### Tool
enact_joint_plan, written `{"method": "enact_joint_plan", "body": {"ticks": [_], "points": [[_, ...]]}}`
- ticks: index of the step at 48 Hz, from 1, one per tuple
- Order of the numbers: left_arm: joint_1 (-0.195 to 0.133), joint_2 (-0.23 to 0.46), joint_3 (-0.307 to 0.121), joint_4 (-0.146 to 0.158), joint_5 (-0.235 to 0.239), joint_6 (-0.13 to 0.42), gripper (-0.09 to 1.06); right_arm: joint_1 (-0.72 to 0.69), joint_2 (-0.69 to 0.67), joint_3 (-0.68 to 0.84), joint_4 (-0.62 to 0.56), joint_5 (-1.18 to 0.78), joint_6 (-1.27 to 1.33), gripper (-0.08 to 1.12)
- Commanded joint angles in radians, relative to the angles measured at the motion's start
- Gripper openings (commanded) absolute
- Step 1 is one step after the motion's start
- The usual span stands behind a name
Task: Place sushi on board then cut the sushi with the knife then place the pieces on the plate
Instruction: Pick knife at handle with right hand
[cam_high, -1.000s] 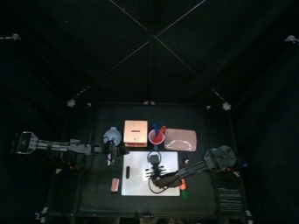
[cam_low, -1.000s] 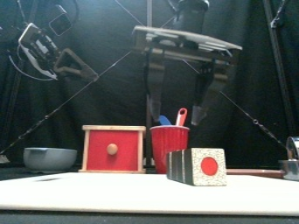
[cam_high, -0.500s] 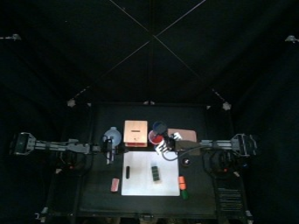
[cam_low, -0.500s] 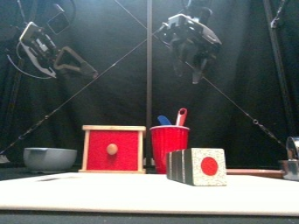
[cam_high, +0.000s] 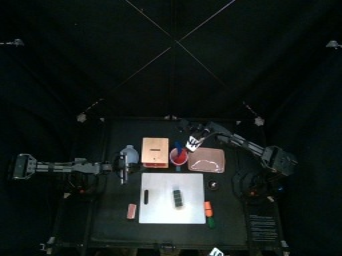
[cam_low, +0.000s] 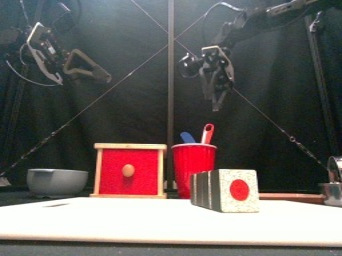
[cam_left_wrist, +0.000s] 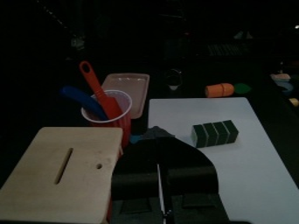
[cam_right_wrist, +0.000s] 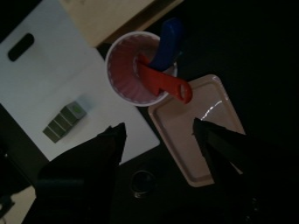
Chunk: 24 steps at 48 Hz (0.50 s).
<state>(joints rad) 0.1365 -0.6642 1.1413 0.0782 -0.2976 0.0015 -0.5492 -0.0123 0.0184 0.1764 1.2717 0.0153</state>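
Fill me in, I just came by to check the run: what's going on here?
The sushi roll lies uncut on the white board. The right gripper hangs open above the red cup holding the blue knife and red knife, probably to take one. The left gripper hangs idle off to the left. The pink tray holds no pieces.

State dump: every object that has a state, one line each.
sushi roll: whole, uncut, on the white board
red knife: in the red cup, not gripped
blue knife: in the red cup, not gripped
wooden box: drawer shut
pink tray: empty
right gripper: open, empty, above the red cup
left gripper: idle at the table's left
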Motion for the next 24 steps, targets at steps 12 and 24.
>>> {"method": "enact_joint_plan", "body": {"ticks": [12,24], "points": [[0.018,-0.002,-0.003,-0.025,-0.005,0.002,0.02,-0.066,0.163,-0.169,0.044,0.118,-0.164,0.93],[0.025,-0.002,0.003,-0.025,-0.005,0.002,0.02,-0.051,0.252,-0.225,0.052,0.164,-0.175,0.93]]}}
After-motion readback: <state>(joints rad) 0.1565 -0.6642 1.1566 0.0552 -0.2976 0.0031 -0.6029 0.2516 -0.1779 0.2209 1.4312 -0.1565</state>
